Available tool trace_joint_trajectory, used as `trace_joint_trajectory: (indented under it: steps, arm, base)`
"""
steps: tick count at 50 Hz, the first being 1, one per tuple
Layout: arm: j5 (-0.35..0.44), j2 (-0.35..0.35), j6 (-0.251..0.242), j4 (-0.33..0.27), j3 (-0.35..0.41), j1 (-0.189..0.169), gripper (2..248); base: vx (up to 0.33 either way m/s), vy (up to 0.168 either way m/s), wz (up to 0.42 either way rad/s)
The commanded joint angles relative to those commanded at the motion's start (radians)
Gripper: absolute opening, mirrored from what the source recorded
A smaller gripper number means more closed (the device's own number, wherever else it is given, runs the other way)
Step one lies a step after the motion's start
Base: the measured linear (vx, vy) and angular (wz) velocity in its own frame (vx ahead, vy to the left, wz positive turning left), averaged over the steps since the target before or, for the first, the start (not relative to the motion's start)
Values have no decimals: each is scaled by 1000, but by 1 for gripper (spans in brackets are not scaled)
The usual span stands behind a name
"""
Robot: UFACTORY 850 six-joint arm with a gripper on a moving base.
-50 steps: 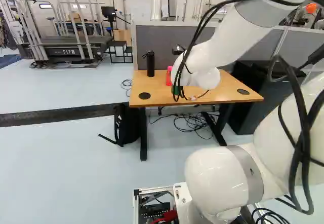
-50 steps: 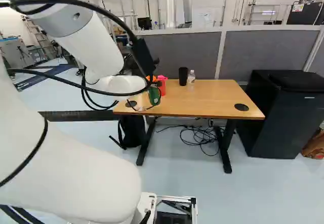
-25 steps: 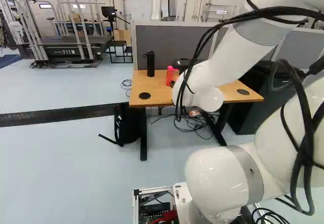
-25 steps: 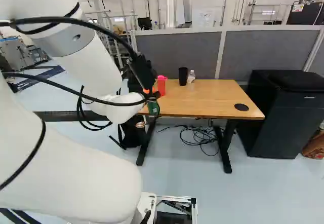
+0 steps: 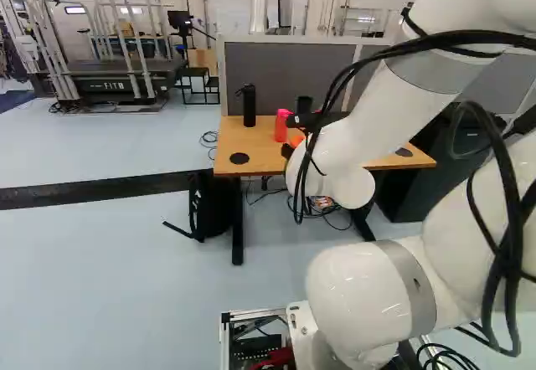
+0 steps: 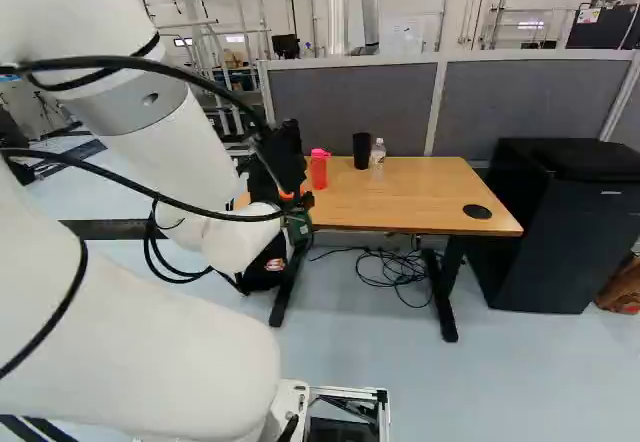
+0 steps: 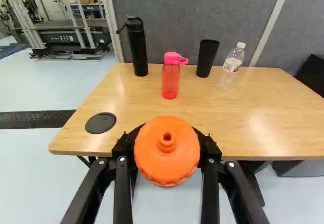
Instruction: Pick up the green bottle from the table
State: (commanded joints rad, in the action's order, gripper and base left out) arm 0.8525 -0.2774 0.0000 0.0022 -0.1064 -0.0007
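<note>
- Green bottle [image 6: 299, 228], topped by an orange cap [image 7: 167, 153], hangs off the near edge of the table [image 6: 430, 187], toward its left end and clear of the tabletop.
- The black gripper [image 6: 296, 205] has its jaws clamped on the bottle, one finger against each side, just before the table.
- From where I stand, a white arm [image 5: 394, 98] bends down toward the near side of the table.
- A red bottle [image 7: 170, 82] with a pink lid stands upright on the table, left of its middle.
- A black flask [image 7: 137, 49] stands at the table's far left corner.
- A black cup [image 7: 206, 58] and a clear bottle [image 7: 231, 67] stand side by side near the table's far edge.
- A black backpack [image 5: 209, 207] sits on the floor below the table's left end; loose cables [image 6: 395, 274] lie beneath the table.
- A grey partition [image 6: 530, 102] lines the table's far side.
</note>
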Motion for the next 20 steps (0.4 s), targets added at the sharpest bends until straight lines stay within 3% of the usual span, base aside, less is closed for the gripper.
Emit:
trace_joint_trajectory:
  steps: [20]
  arm:
    - [20, -2, 0, -2, 19, 1, 35]
  base:
    - [0, 0, 0]
